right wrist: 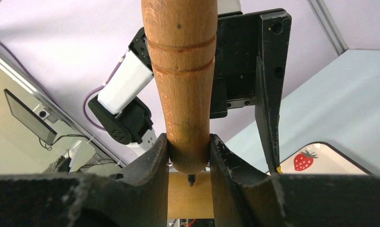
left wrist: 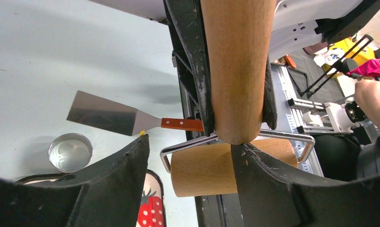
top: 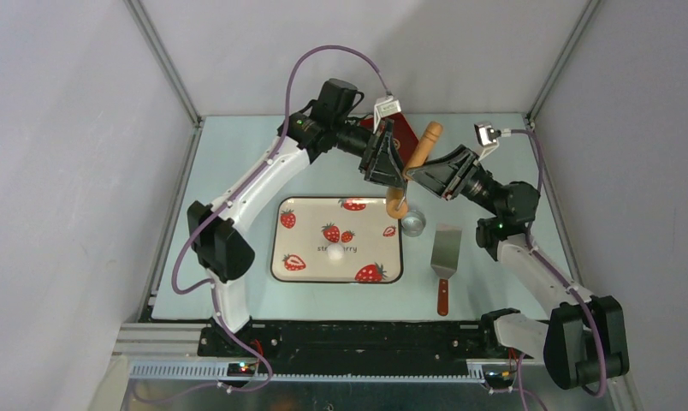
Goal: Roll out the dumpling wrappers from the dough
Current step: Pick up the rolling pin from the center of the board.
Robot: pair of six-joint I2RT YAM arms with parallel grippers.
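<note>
A wooden roller hangs above the table's back middle, its handle (top: pixel 426 141) tilted up and its drum (top: pixel 397 205) low. My right gripper (top: pixel 419 171) is shut on the handle (right wrist: pixel 183 94), fingers pressed to both sides. My left gripper (top: pixel 390 167) is open beside it. In the left wrist view the drum (left wrist: pixel 202 170) sits between its fingers (left wrist: pixel 112 179), and the left finger stands well apart from it. A small white lump, seemingly the dough (top: pixel 331 254), lies mid-tray. The dumpling wrappers are out of view.
The strawberry-print tray (top: pixel 336 281) lies in front of the arms' bases. A small silvery cup (top: pixel 413 223) stands by its right back corner. A metal spatula (top: pixel 446 257) with a red-brown handle lies to the right. A dark red tray (top: pixel 402 130) sits behind the grippers.
</note>
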